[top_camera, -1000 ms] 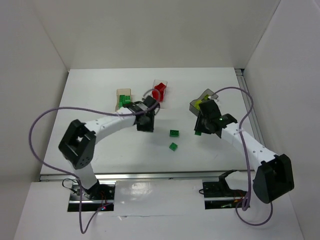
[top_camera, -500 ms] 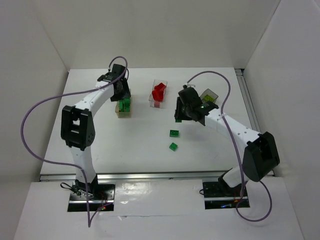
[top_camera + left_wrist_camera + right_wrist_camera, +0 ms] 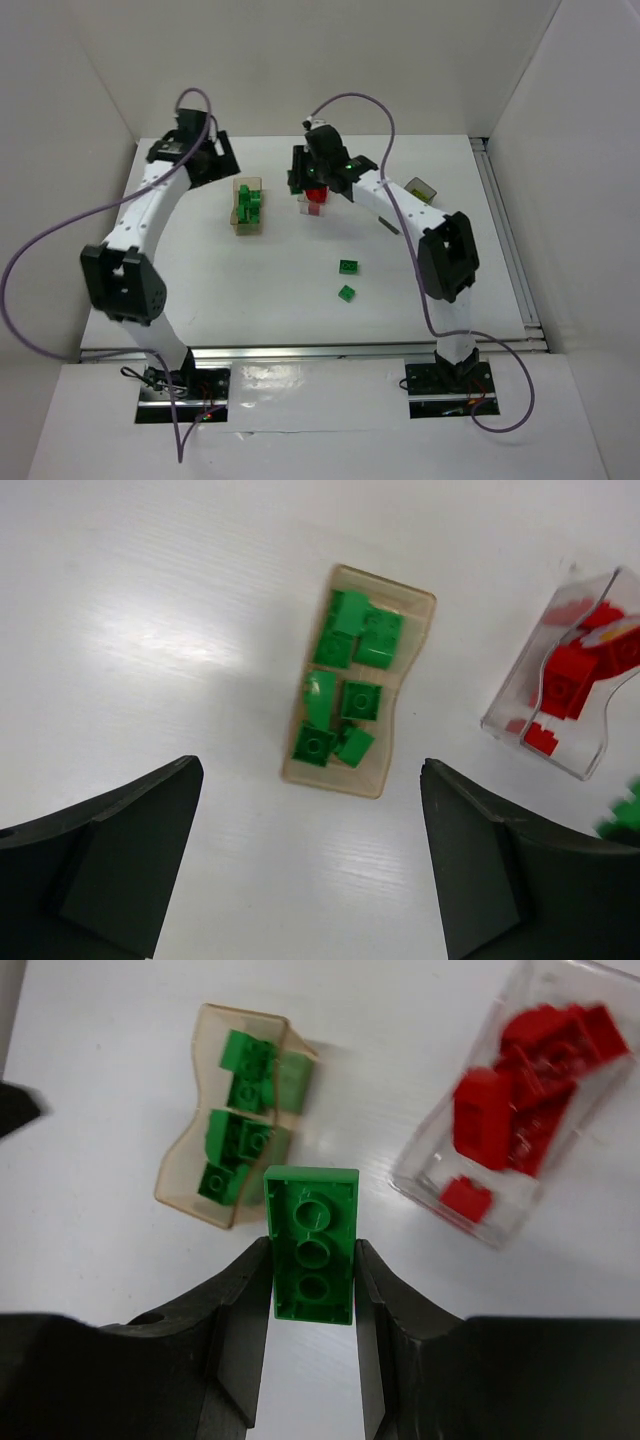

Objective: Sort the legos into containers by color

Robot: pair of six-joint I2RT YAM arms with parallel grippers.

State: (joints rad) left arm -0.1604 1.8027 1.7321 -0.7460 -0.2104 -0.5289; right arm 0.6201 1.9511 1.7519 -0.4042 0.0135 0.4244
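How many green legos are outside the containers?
3. A near brick and a far brick lie on the table; the held brick is between the right fingers. Arms may hide others.

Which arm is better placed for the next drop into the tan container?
Right. The right gripper is shut on a green brick, with the tan container close beyond it in its wrist view. The left gripper is open and empty.

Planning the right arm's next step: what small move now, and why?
Probably carry the green brick over the tan box: the right gripper grips it near the clear box of reds, while the tan box holds only greens.
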